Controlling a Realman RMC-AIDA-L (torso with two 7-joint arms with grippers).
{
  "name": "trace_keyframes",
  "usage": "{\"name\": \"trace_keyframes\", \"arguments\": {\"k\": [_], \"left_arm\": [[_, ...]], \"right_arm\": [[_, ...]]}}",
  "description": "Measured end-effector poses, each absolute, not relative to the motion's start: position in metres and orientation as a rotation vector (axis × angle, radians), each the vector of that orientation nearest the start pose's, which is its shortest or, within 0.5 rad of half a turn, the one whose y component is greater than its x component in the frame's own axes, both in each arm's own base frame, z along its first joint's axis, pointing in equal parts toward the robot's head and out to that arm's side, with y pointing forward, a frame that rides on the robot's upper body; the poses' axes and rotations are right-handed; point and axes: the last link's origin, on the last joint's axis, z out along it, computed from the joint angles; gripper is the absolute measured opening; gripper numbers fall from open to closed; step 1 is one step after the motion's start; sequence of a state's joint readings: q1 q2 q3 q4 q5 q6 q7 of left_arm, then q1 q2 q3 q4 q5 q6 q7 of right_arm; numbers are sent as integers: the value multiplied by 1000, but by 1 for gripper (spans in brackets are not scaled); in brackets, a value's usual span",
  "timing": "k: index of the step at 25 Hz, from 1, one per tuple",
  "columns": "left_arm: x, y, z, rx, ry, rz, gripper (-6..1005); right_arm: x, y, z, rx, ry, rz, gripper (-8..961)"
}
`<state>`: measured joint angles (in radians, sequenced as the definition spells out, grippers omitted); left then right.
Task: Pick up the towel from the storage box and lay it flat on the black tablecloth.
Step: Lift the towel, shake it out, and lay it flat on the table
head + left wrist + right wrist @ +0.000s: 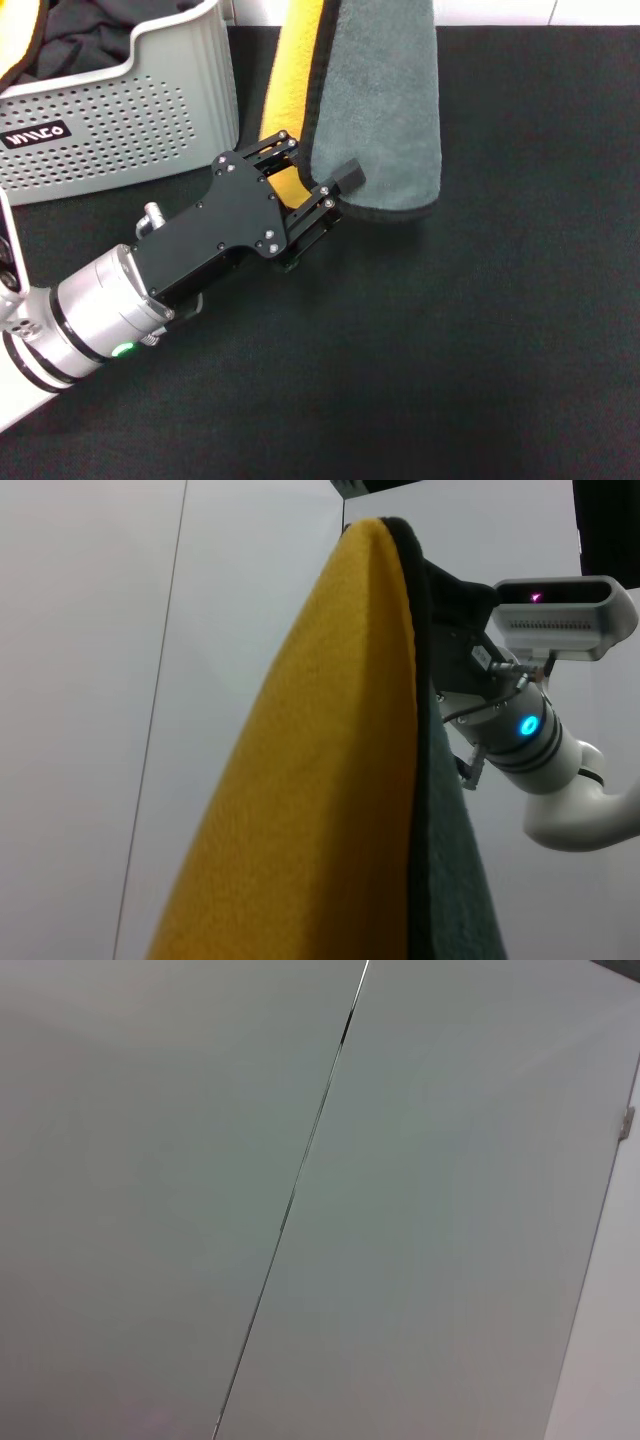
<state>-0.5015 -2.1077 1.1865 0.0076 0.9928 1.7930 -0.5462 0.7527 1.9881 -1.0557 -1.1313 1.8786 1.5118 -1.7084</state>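
Note:
The towel [385,110] hangs upright over the black tablecloth [470,350], grey-green face to the right, orange-yellow face [295,80] to the left, black trim along the edges. In the left wrist view the towel [320,780] fills the middle. My right gripper [445,590] is shut on its top edge and holds it up; it is out of the head view. My left gripper [320,160] is at the towel's bottom corner with its jaws part open. One fingertip [350,175] lies over the grey face; the other is hidden behind the towel.
The storage box [130,120] stands at the back left on the tablecloth, with a dark cloth [80,35] and an orange-yellow fabric edge [15,55] inside. The right wrist view shows only a pale wall.

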Motion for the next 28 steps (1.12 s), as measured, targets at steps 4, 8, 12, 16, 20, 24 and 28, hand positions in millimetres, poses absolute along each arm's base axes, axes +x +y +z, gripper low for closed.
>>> {"name": "trace_keyframes", "arguments": {"k": [4,8,12,16,20,24,28], "left_arm": [[-236,262,-51,-2261,-244,-1403,408],[-237,261,-51,-2260,-249,-1400,400],[-237,261,-51,-2258,-250,-1400,324],[-237,260,-50,-2258,-248,-1404,186],[-236,260,-50,-2256,-243,-1414,62],[-233,256,-46,-2248,-210,-1459,29],[-230,252,-36,-2237,-170,-1537,21]], "right_arm": [[28,376,107,-2532,-455,1268,32],[28,375,108,-2531,-456,1266,34],[29,376,109,-2529,-450,1264,36],[31,376,109,-2527,-439,1262,38],[37,376,111,-2514,-418,1258,40],[47,377,111,-2523,-364,1233,42],[62,376,104,-2569,-267,1172,44]]}}
